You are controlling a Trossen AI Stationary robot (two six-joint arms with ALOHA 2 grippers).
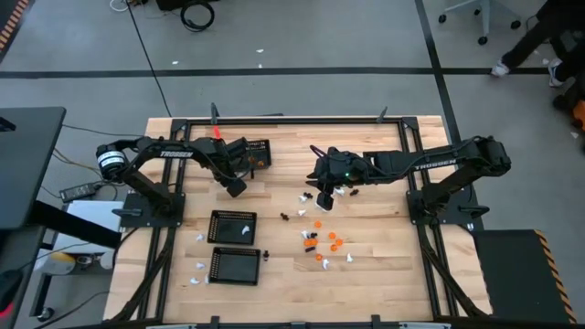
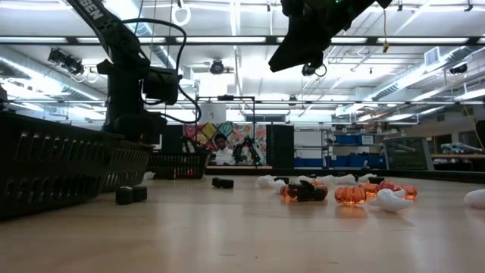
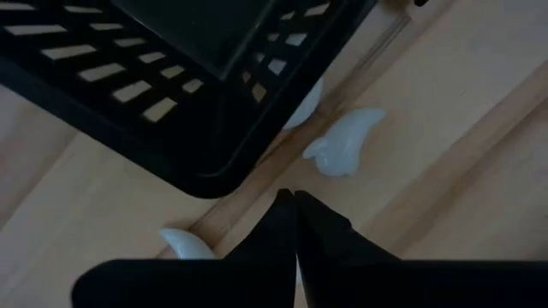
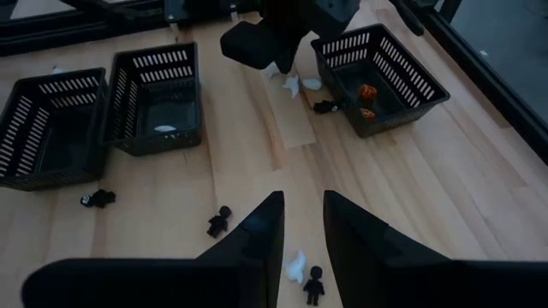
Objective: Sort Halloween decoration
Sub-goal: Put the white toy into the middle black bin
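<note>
left claw (image 3: 295,214) shut – empty, right claw (image 4: 303,224) parted

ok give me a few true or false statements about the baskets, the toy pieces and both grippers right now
1. The left gripper is shut with nothing between its fingers. True.
2. The right gripper is clamped on an orange piece. False: its fingers stand apart with nothing between them.
3. Orange pieces lie in the basket nearest the left gripper. True.
4. All the white pieces are inside baskets. False: a white piece lies on the table just outside a basket corner.
5. A black figure lies on the wood below the right gripper. True.
</note>
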